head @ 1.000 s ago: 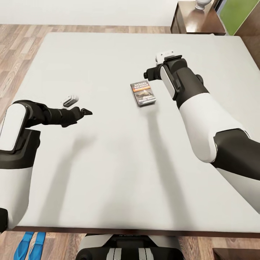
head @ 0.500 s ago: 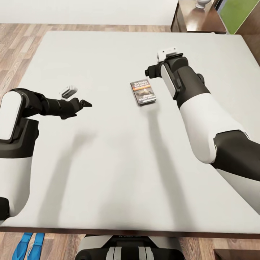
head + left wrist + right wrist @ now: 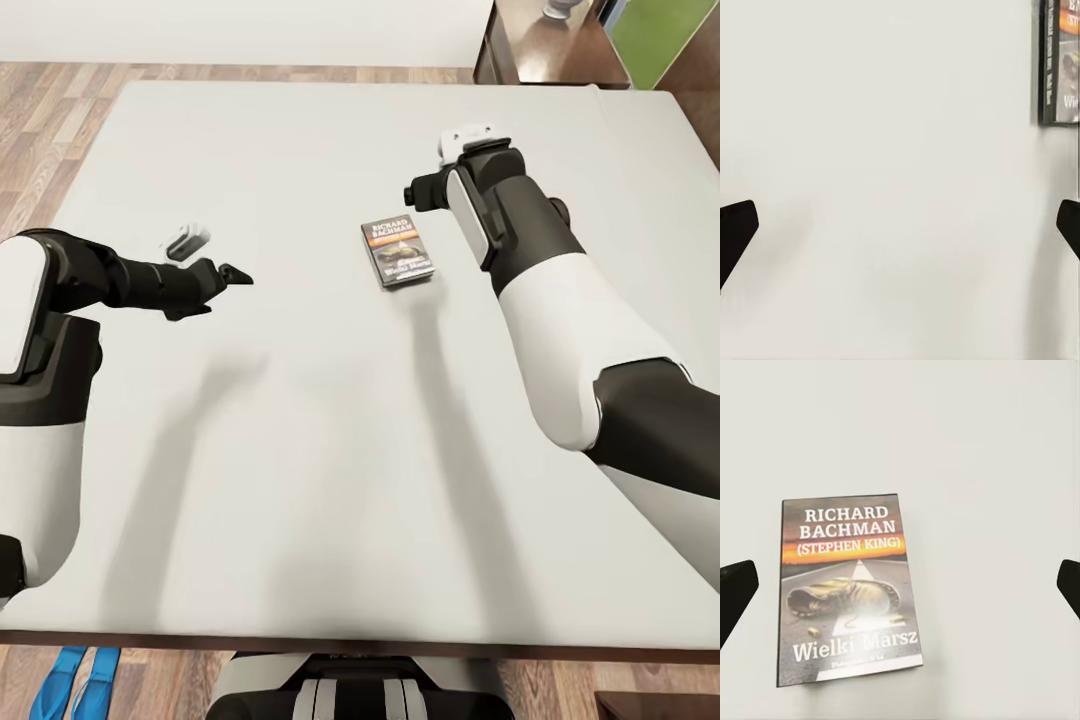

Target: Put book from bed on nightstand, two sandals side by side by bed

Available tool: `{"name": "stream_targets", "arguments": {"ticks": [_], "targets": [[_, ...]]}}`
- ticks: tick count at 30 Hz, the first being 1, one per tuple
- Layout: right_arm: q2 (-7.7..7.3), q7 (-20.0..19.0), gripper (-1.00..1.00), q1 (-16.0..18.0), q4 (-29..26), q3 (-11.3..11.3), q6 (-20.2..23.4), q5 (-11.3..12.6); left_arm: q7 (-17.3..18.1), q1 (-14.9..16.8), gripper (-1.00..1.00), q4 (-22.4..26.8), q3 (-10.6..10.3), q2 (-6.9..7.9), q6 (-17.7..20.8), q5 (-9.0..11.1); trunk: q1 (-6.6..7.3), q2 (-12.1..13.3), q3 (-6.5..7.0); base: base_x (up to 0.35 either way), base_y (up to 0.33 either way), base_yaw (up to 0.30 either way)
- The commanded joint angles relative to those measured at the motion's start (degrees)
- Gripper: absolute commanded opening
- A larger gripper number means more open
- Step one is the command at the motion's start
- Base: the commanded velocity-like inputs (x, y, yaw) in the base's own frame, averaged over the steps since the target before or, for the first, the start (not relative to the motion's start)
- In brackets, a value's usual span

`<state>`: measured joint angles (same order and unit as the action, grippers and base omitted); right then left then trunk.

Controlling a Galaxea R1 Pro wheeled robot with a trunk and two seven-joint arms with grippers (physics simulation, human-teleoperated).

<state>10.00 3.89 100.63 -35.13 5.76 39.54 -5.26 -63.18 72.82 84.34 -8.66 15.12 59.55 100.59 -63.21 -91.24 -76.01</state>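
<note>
The book (image 3: 397, 252) lies flat on the bed (image 3: 300, 430), its dark cover with white lettering and an orange band facing up. In the right wrist view the book (image 3: 849, 589) sits below and between the wide-apart fingertips. My right gripper (image 3: 420, 194) hovers open just right of the book, above the mattress. My left gripper (image 3: 228, 276) hangs open over bare mattress, well to the book's left; its wrist view catches the book's edge (image 3: 1061, 64). The two blue sandals (image 3: 75, 682) lie side by side on the floor by the bed's near left corner.
A dark-brown nightstand (image 3: 545, 50) stands beyond the bed's far right corner with a white object (image 3: 560, 9) on top. A green panel (image 3: 660, 40) is next to it. Wood-plank floor (image 3: 40, 130) runs along the bed's left side.
The head view has shifted slightly. My left gripper has moved a little farther out over the mattress. My right gripper has edged slightly away from me; the book has not moved.
</note>
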Motion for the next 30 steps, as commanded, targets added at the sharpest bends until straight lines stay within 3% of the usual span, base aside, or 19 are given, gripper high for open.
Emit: {"name": "stream_targets", "arguments": {"ticks": [1,8,10,11,14,21,30], "targets": [[0.00,-0.08,1.00,0.03,-0.05,0.12,0.35,-0.52,-0.58,0.06,1.00,0.04,-0.06,0.04,0.13,0.49,0.00,-0.02,-0.07,0.000,0.000,0.000],[0.00,0.06,1.00,2.54,1.99,0.02,0.80,-0.38,-1.44,3.89,1.00,-2.16,-0.06,0.11,0.13,0.61,0.00,-0.02,-0.52,0.000,0.000,0.000],[0.00,0.09,1.00,4.21,4.23,-0.01,0.66,-0.26,-1.66,5.52,1.00,-3.28,-0.09,0.13,0.13,0.69,0.00,-0.02,-0.67,0.000,0.000,0.000],[0.00,0.09,1.00,7.19,8.33,-0.18,0.17,0.51,-1.84,7.58,1.00,-4.61,-0.15,0.06,0.13,0.76,0.00,-0.02,-0.76,0.000,0.000,0.000],[0.00,0.12,1.00,9.45,12.22,-0.75,-1.38,2.06,-1.94,8.97,1.00,-5.45,-0.14,-0.06,0.13,0.83,0.00,-0.02,-1.02,0.000,0.000,0.000],[0.00,0.14,1.00,11.35,16.32,-1.39,-4.27,3.81,-2.01,10.10,1.00,-6.20,-0.13,-0.11,0.13,0.90,0.00,-0.02,-1.63,0.000,0.000,0.000],[0.00,0.07,1.00,11.85,17.42,-1.55,-5.23,4.29,-2.00,10.43,1.00,-6.46,-0.08,-0.19,0.13,0.97,0.00,-0.02,-2.43,0.000,0.000,0.000]]}}
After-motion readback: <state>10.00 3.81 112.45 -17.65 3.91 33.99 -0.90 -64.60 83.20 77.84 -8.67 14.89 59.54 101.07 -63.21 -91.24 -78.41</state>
